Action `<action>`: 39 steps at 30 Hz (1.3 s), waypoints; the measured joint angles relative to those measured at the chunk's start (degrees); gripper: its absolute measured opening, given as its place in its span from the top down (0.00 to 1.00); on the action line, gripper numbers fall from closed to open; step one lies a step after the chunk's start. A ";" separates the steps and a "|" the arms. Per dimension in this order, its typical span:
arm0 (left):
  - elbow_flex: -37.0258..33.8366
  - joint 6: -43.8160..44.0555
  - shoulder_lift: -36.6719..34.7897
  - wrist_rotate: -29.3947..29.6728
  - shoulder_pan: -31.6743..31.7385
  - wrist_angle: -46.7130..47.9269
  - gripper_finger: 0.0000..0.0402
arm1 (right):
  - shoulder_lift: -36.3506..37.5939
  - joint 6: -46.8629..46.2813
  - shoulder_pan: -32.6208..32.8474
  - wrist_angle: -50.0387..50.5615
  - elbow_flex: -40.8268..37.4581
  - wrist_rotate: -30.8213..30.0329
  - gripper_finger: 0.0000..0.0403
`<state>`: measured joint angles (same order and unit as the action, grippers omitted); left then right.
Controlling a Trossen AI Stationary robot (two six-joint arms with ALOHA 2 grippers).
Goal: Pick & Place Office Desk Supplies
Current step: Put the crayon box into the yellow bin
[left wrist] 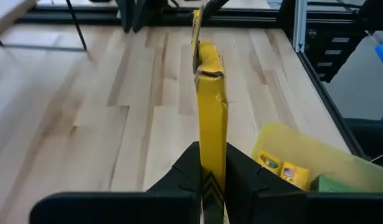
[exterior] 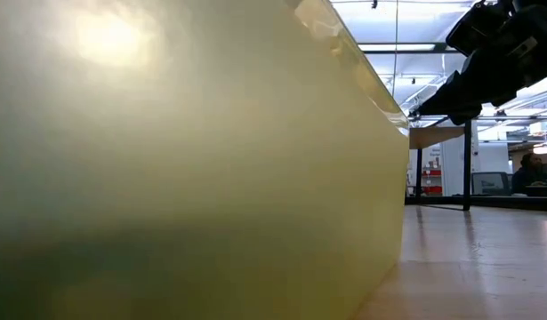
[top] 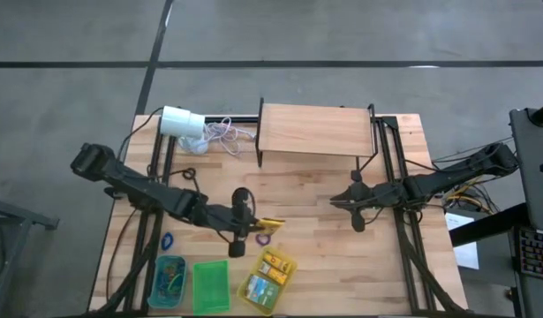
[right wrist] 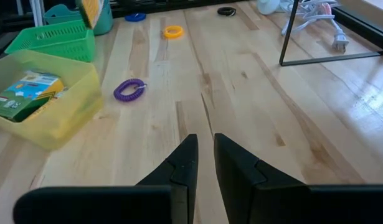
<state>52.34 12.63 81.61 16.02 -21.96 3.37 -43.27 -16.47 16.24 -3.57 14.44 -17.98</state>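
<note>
High view shows the left pincer (top: 253, 228) near the middle of the wooden desk (top: 324, 256), clenched on a yellow crayon box (top: 271, 223) that sticks out toward 3 o'clock from its tips. In the left wrist view that crayon box (left wrist: 211, 118) stands on edge between the two dark fingers (left wrist: 244, 177), its far end crumpled, lifted clear of the boards.

At about 5 o'clock from the pincer sits a yellow bin (top: 252, 296) holding more crayon boxes (top: 273, 265). Beside it, toward 9 o'clock, stands a green basket (top: 211, 284), and further that way a teal bin (top: 156, 287) with coloured loops inside. A purple rubber-band loop (top: 261, 237) lies on the desk just below the held box, and a blue loop (top: 167, 239) lies well off at 9 o'clock from the pincer.

The right pincer (top: 340, 201) hovers over bare boards at 3 o'clock from the left one, well apart from it. In the right wrist view its fingers (right wrist: 188, 163) stand nearly together with a thin gap and nothing between them; that view also shows an orange loop (right wrist: 173, 32) and a black loop (right wrist: 226, 11) farther off.

A wooden shelf (top: 315, 130) stands at the 12 o'clock edge, with a white cylinder (top: 181, 122) and its cord (top: 220, 132) beside it toward 9 o'clock.

Low view is mostly filled by a translucent yellow wall (exterior: 193, 160).
</note>
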 joint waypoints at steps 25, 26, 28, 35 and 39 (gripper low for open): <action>38.51 42.20 22.48 -5.56 -3.74 47.92 0.90 | 0.00 0.00 -0.01 0.05 0.02 0.00 0.87; 38.72 44.57 22.48 -5.54 -3.78 47.91 0.90 | 0.00 0.02 -0.01 0.09 0.02 0.00 0.87; 38.77 49.13 22.48 -5.52 -3.82 47.71 0.90 | 0.00 0.00 -0.01 0.01 0.02 0.00 0.87; 38.33 64.07 23.22 -8.63 -4.25 48.36 0.90 | 0.00 0.00 -0.01 0.04 0.02 0.00 0.87; 38.39 66.90 24.92 -13.79 -4.49 48.37 0.90 | 0.00 0.00 0.01 0.13 0.02 0.00 0.87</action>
<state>90.73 79.53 106.53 2.23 -26.44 51.74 -43.27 -16.47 16.25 -3.44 14.46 -17.98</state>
